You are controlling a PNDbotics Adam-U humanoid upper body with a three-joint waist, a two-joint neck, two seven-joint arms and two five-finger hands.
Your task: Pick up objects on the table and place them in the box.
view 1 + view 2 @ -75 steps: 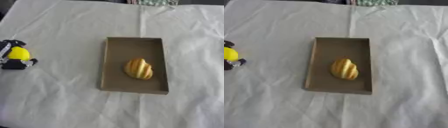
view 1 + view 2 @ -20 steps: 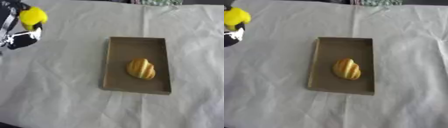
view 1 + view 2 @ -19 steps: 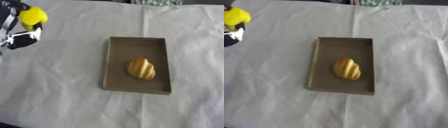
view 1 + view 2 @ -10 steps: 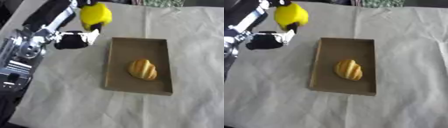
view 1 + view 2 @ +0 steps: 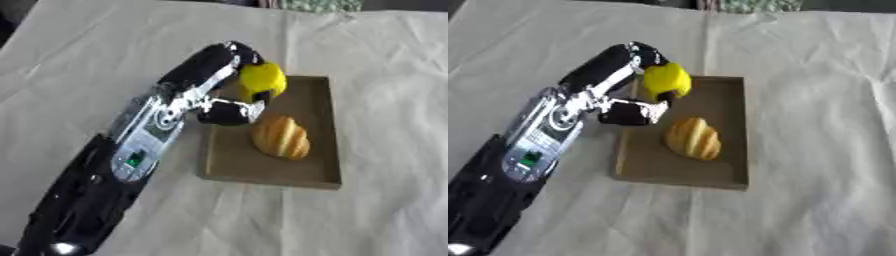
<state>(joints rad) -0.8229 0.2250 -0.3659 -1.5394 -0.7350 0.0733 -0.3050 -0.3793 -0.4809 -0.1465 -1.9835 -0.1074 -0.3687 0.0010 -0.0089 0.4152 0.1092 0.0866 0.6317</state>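
Lemon-yellow ball is the thing in hand: it sits high in the left hand, whose fingers are curled round it from behind and below, with the thumb side showing as a dark block just under it. In both eye views the ball hangs over the far left corner of the brown box, just inside its left wall. A golden pastry already lies in the middle of the box, near the ball but apart from it. The box rests on a table covered with a pale cloth. The right hand shows in neither view.

The step, as I judge it, is the release. To do it well, the ball should be carried a little further toward the bare floor at the far end of the box, so that it clears the left wall and does not land on the rim. It should be lowered close to the floor before the fingers uncurl, since a round thing dropped from height is likely to bounce or roll out. Opening the fingers away from the pastry would keep them from nudging it, and the arm should then lift straight up, clear of the wall
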